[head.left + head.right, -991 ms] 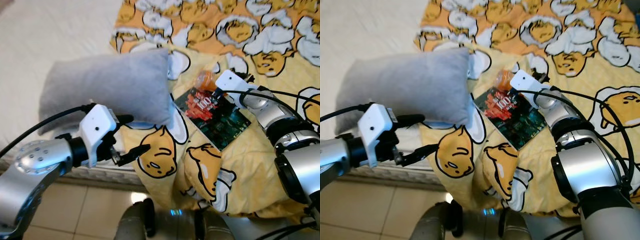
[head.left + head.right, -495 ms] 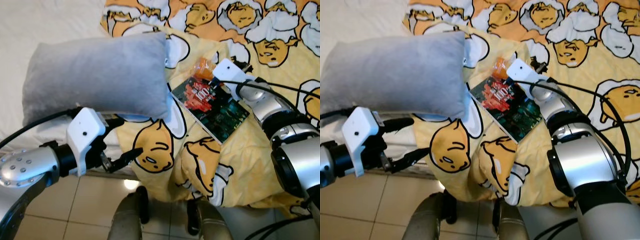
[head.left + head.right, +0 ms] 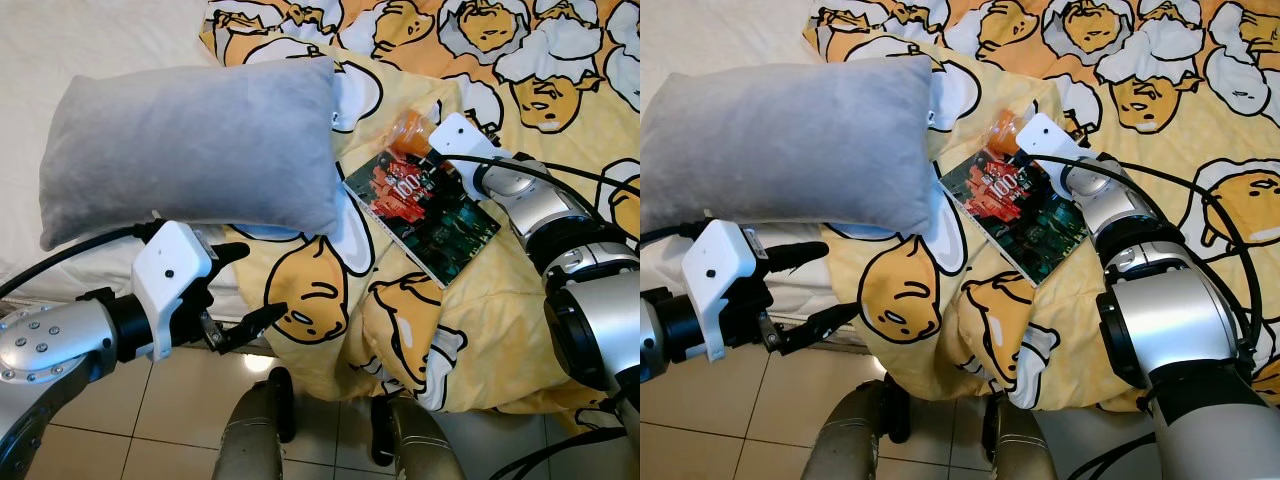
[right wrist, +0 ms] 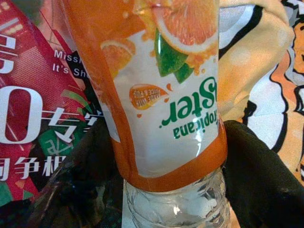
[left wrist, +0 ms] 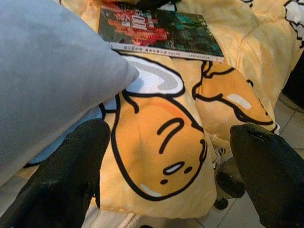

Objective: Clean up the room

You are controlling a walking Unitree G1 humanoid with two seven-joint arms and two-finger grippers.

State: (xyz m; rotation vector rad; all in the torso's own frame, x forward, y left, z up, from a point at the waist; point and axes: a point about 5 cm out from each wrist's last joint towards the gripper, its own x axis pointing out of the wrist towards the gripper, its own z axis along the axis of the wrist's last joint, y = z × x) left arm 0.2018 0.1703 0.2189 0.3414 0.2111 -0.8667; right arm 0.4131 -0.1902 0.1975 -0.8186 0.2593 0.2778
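An orange juice bottle (image 4: 166,95) lies on the yellow cartoon blanket (image 3: 540,250), at the far corner of a red and green book (image 3: 420,212). My right gripper (image 4: 171,190) is on the bottle (image 3: 410,128), with a black finger against each side near its clear end. A grey pillow (image 3: 190,150) lies left of the book, on the bed. My left gripper (image 3: 262,280) hovers open at the bed's near edge, just below the pillow's corner (image 5: 57,80), with nothing between its fingers (image 5: 61,180).
White sheet (image 3: 60,50) covers the bed to the left of the blanket. The blanket hangs over the bed's near edge. Beige floor tiles (image 3: 130,440) and my own legs (image 3: 250,440) lie below that edge.
The camera has shifted, so the bed sits a little differently in the picture. My left gripper now hangs slightly lower under the pillow. The right gripper stays at the bottle.
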